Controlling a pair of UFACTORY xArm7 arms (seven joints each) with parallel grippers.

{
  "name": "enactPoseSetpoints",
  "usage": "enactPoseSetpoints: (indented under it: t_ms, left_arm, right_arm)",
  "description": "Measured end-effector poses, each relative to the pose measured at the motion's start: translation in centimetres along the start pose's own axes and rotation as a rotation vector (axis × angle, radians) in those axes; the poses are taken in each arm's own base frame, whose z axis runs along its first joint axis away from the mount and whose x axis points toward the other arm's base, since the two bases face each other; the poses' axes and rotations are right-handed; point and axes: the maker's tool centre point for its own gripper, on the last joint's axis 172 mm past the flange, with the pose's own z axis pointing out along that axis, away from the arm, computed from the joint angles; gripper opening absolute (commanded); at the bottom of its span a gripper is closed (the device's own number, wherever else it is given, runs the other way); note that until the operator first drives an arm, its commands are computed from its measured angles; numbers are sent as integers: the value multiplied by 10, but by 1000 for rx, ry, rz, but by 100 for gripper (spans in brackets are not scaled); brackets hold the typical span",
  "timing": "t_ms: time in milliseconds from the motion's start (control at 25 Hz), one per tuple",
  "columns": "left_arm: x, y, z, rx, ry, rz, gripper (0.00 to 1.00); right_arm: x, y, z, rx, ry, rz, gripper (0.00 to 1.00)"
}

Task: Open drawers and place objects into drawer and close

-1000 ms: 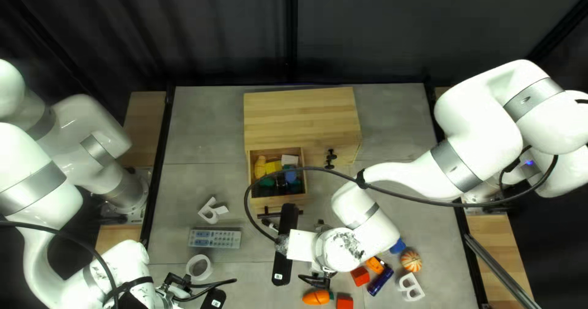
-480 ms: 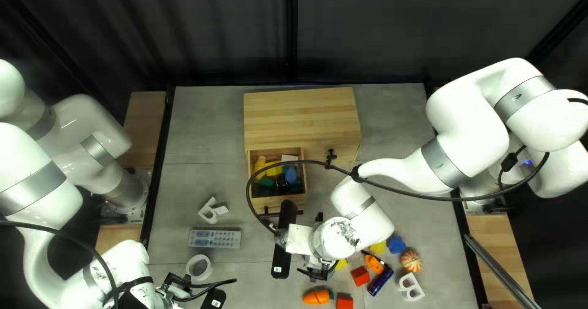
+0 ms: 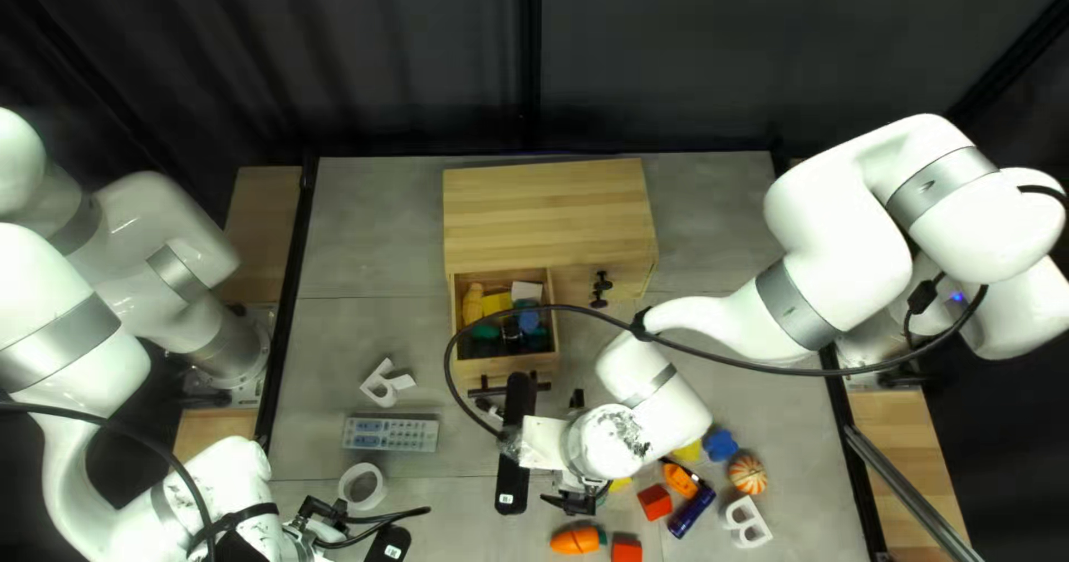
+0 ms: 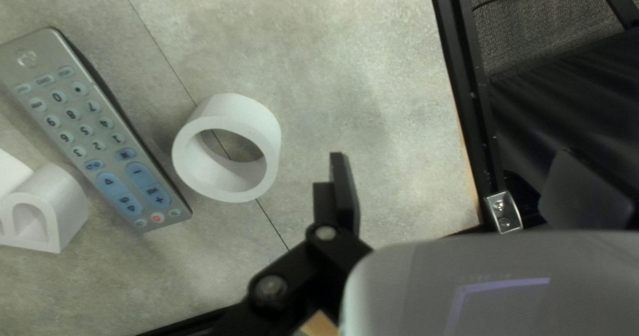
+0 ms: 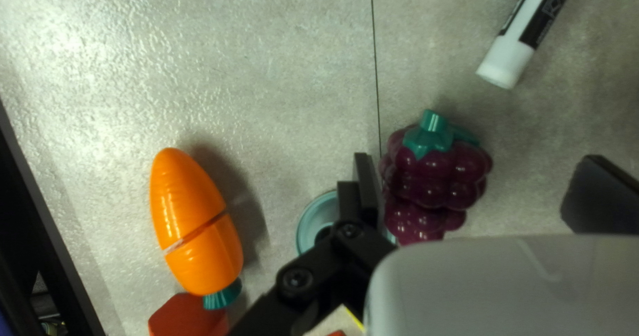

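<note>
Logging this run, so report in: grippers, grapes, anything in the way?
Left gripper open. Right gripper open over grapes. Drawer open, cable crossing above.

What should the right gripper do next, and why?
Probably ease down and shut the black right gripper on the glossy purple toy grapes with the green stem: they show between its open fingers, and the pale wooden drawer stands open.

There is room to pass between the orange carrot [image 5: 193, 209] and the marker [image 5: 526, 33]; purple grapes [image 5: 436, 176] narrow it. A black cable [image 3: 448, 364] loops across the open drawer [image 3: 537, 366]; the white ring [image 4: 264, 136] obstructs tabletop passage beside the remote [image 4: 86, 129].
</note>
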Motion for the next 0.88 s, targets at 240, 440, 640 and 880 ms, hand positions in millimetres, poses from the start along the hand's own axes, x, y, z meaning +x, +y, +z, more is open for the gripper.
enactPoseSetpoints:
  t_ms: [240, 440, 640, 880]
  left_arm:
    - [0, 0, 0, 0, 0, 0, 100]
    - [0, 0, 0, 0, 0, 0, 100]
    - [0, 0, 0, 0, 0, 0, 100]
    - [0, 0, 0, 0, 0, 0, 100]
  right_arm:
    - [3, -3, 5, 25, -7, -11, 97]
    - [3, -4, 12, 43, -14, -18, 2]
    - [2, -4, 11, 42, -17, -20, 1]
    - [-1, 0, -4, 4, -32, -9, 1]
